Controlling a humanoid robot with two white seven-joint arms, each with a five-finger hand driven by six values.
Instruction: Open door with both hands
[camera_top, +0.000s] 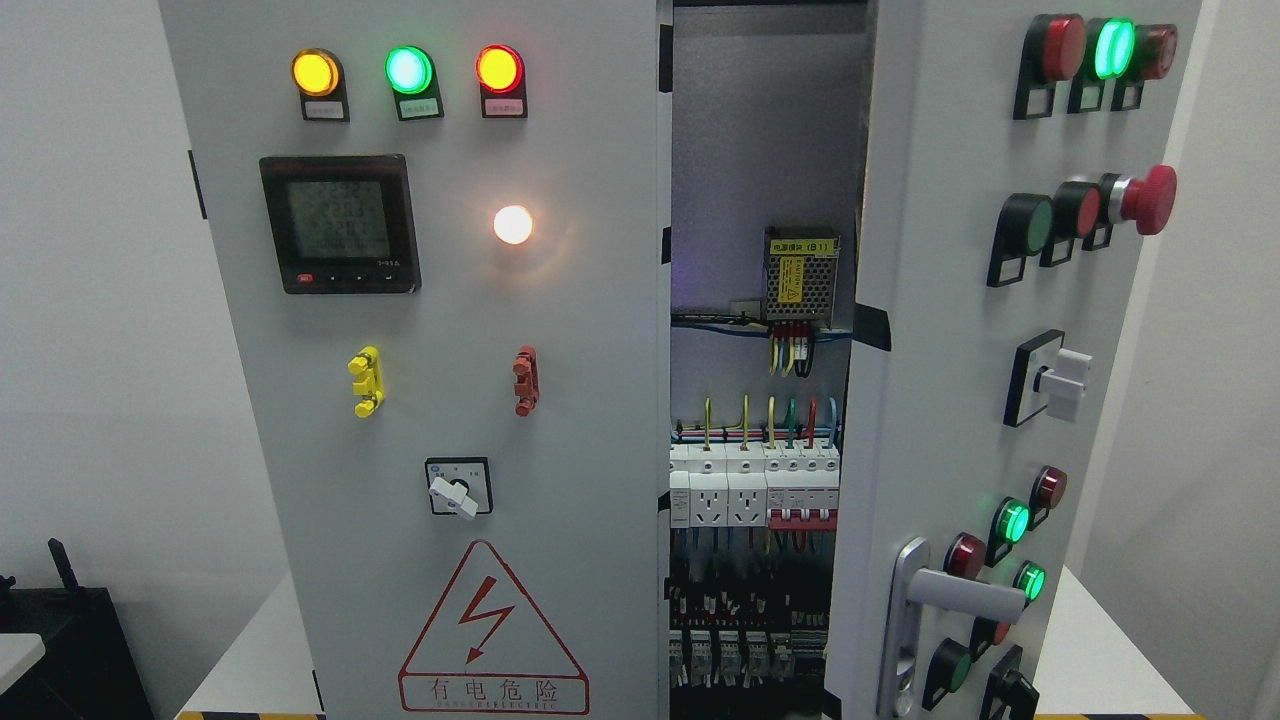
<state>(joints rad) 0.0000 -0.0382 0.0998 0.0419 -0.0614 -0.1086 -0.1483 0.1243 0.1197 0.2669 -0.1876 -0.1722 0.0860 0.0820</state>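
A grey electrical cabinet fills the head view. Its right door (960, 400) is swung partly open toward me, showing the wiring and breakers (755, 480) inside. A silver lever handle (960, 590) sits low on the right door. The left door (440, 400) stands shut, with indicator lamps, a meter (340, 223) and a rotary switch (458, 488) on it. Neither of my hands nor any arm shows in the view.
The cabinet stands on a white table (250, 650). A dark object (60, 640) sits at the lower left. Push buttons and a red emergency stop (1145, 198) stick out from the open right door. White walls lie on both sides.
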